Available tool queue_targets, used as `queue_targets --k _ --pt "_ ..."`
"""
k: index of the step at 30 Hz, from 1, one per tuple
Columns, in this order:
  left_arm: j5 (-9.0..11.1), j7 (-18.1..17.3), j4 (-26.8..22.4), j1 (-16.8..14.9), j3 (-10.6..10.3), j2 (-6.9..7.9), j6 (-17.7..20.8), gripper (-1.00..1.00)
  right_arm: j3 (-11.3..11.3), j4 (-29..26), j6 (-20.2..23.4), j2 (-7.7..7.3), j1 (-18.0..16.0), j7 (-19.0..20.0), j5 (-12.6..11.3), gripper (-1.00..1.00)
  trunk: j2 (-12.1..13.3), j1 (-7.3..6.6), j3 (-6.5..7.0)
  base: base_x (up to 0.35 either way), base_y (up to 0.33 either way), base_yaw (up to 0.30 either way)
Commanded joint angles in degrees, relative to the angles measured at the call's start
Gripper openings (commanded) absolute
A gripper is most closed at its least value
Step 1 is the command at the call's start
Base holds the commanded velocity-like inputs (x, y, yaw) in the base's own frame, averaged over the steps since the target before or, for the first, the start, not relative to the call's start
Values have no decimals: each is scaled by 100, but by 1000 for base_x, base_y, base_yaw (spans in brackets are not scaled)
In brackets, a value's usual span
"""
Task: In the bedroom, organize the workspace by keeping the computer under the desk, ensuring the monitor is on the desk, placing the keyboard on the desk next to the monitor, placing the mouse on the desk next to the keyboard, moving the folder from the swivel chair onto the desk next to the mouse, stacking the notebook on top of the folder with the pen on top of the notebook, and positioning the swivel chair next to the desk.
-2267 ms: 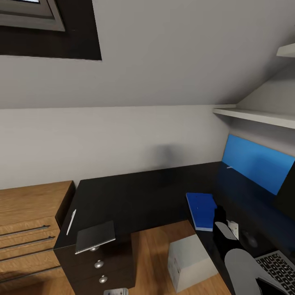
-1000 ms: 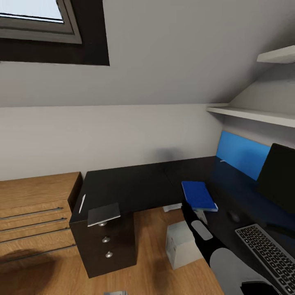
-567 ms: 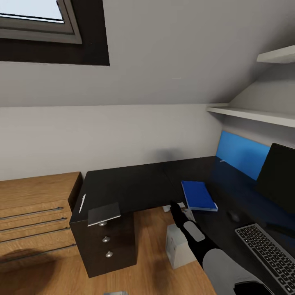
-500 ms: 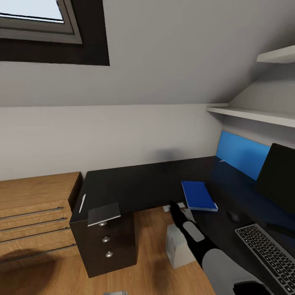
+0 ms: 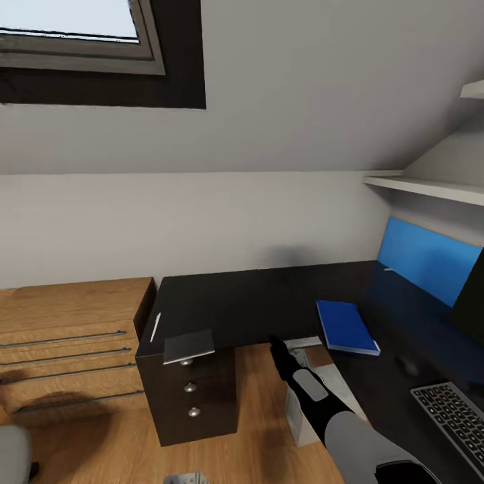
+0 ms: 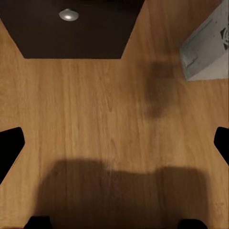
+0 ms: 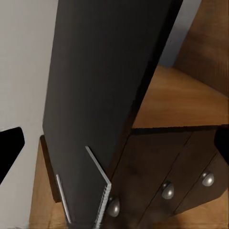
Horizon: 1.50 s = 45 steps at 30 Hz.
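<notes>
The right gripper (image 5: 275, 345) reaches forward at the end of its black and grey arm, hanging over the wood floor (image 5: 255, 430) between the black cabinet desk (image 5: 222, 302) and the computer (image 5: 299, 420), whose pale case is partly hidden behind the arm. In the right wrist view its dark fingertips (image 7: 10, 148) sit at opposite edges with a wide gap between them, so the jaws stand apart and hold nothing. The left gripper (image 6: 114, 143) points down at bare floor (image 6: 95, 119); its fingertips (image 6: 9, 148) also sit far apart at the edges, jaws apart and empty, with a silver drawer knob (image 6: 68, 15) and a corner of the computer (image 6: 207, 47) in view. The notebook (image 5: 189, 345) lies on the near left corner of the cabinet desk, jutting out over the drawer front above the knobs (image 5: 190, 388). The pen (image 5: 155, 327) lies just beside it to the left, close to the edge of the top. The folder (image 5: 346, 326) lies flat on the desk (image 5: 403, 323) to the right, in front of the blue back panel (image 5: 430, 259). The mouse (image 5: 407, 366) sits nearer on the same top, and the keyboard (image 5: 452, 420) lies at the near right, cut by the frame. An edge of the monitor (image 5: 472, 296) shows at the far right. A light wooden drawer unit (image 5: 67, 343) stands left of the cabinet desk, and a skylight (image 5: 74, 33) is set in the sloped ceiling.
</notes>
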Motion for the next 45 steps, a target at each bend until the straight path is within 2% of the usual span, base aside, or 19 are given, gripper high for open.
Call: queue_targets --k 1,3,9,23,31,39,45 --pt "40 43 -15 -1 43 4 16 100 33 14 28 6 -4 10 -54 100 -5 1 -6 0 0 271" --pt "51 42 -17 -1 226 -1 17 100 34 37 153 31 -4 7 -54 100 -5 1 -6 0 0 272" --pt "66 36 -21 -1 532 -8 20 100 31 99 500 108 -4 -4 -53 100 -5 1 -6 0 0 274" --pt "70 38 -20 -1 587 -8 21 100 36 229 553 109 -4 10 -53 100 -5 1 -6 0 0 275" --pt "72 36 -20 -1 587 -8 21 100 28 233 555 109 -4 14 -53 100 -326 177 -149 0 0 256" --pt "71 36 -20 -1 587 -8 21 100 13 223 561 109 -4 28 -53 100 -646 352 -293 0 0 75" --pt "75 36 -20 -1 587 -18 26 100 2 214 790 93 1 302 -53 100 -887 484 -401 0 0 8"
